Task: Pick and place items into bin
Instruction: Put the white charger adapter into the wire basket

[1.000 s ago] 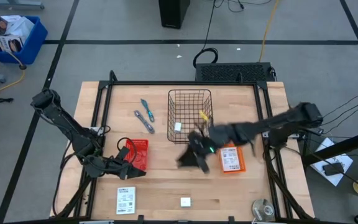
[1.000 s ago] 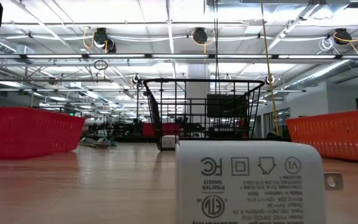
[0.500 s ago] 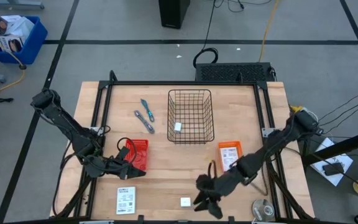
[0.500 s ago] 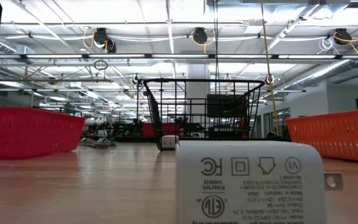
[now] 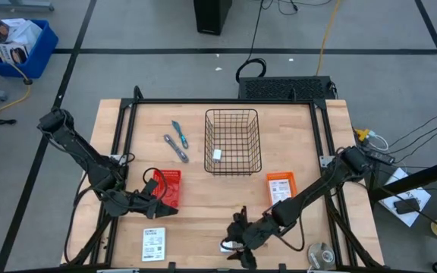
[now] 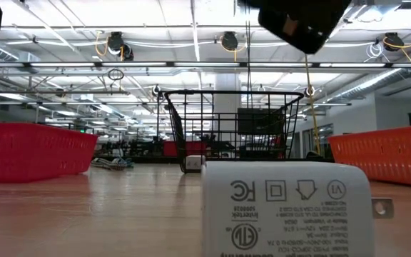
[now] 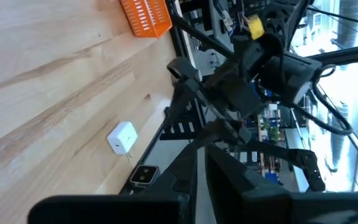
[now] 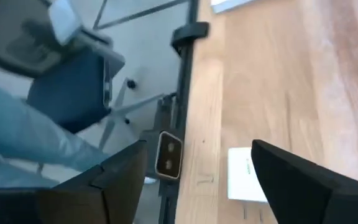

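My right gripper is open near the table's near edge, directly over a tiny white block. In the right wrist view the block lies flat on the wood between my spread fingers. The low view shows the gripper well above the block. A second white block lies in the black wire bin. The blue-handled tool and grey tool lie left of the bin. A white card lies near the near edge. My left gripper waits shut by the red basket.
An orange tray with a white card in it sits right of centre, beside my right arm. The red basket lies at the left. A round metal piece is at the near right corner. Bare wood lies between the bin and the near edge.
My right gripper has swung from just in front of the wire bin toward the table's near edge, then shifted slightly left and come down over the white block. Its housing now shows at the top of the low view. The items have stayed where they were.
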